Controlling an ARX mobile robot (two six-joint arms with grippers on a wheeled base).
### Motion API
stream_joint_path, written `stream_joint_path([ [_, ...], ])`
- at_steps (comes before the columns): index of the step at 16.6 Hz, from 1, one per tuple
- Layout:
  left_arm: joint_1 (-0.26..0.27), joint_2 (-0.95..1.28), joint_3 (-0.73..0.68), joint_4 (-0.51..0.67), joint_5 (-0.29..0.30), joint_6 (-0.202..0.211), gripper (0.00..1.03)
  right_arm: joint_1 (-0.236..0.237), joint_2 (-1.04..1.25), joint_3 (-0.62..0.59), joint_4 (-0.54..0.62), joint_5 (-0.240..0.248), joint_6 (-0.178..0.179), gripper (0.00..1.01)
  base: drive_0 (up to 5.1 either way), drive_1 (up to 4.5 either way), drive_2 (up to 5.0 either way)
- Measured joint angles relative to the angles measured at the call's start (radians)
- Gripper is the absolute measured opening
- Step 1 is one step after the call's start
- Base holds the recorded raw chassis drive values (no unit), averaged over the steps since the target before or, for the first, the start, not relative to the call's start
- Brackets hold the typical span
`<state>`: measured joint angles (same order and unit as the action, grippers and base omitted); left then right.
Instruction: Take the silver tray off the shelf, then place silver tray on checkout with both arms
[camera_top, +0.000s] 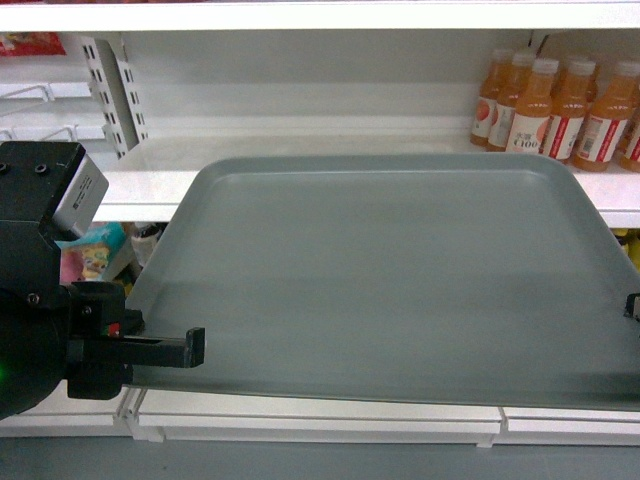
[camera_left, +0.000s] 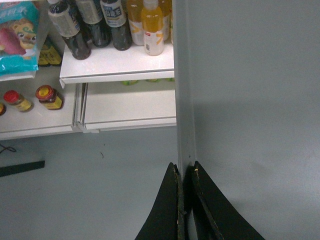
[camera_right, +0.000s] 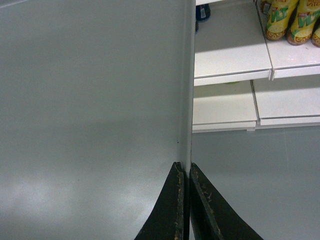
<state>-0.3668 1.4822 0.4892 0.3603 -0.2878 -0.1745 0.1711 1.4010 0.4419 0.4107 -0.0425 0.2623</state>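
Each end effector, left (camera_left: 186, 200) and right (camera_right: 187, 200), is clamped on an opposite rim of the silver tray (camera_top: 390, 270) (level, presumably for balance), which is held in front of the shelf (camera_top: 160, 160).

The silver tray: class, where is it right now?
In the head view the silver tray fills the centre, held out in front of the shelf, gripped at its left rim by the left end effector and at its right rim by the right end effector.

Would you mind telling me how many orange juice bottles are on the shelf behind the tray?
6 visible, clustered at the shelf's far right. More may hide beyond the frame edge.
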Motion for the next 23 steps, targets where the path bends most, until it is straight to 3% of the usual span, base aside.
stream_joint_path([
  [23, 0.000, 0.000, -0.002, 0.006, 0.000, 0.001, 0.03, 0.000, -0.001, 0.000, 0.002, -0.001, 0.000, 0.02, 0.0, -3.91, 4.0],
])
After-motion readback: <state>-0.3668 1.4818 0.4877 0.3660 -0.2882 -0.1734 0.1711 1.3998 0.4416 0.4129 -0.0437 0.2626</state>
